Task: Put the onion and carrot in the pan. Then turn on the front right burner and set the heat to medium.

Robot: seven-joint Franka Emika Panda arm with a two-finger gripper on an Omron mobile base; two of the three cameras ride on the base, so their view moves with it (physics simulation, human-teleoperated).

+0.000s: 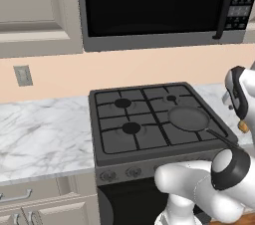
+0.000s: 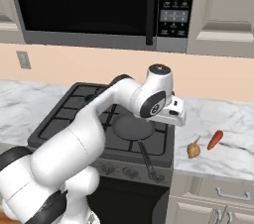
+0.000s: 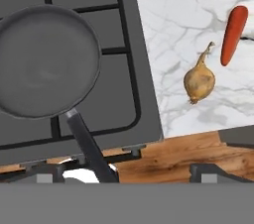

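While your gripper (image 2: 179, 119) hangs above the right edge of the stove (image 2: 64, 114), over the seam between cooktop and counter, you cannot tell from these pictures whether its jaws are parted or closed; nothing is seen between them, so treat it as carrying nothing. That height and spot look like a survey pose, with both vegetables and the pan under the hand at once before you commit to a descent. Just left of the hand, the pan (image 2: 133, 126) sits empty on the front right burner, so it is already where the heat will be wanted and only needs filling. Its long black handle (image 2: 147, 159) runs toward you and slightly right, out over the near edge of the stove above the knobs (image 2: 131, 172). To the right, on the marble counter (image 2: 233, 119), the onion (image 2: 194, 149) lies on its side close to the stove, its long axis running from the bulb up to the thin stem tip, which points away from you and a little right. The carrot (image 2: 215, 140) lies just right of the onion, apart from it, its length pointing far and slightly right, the narrow end nearer you. You would likely take the onion first, being nearest.
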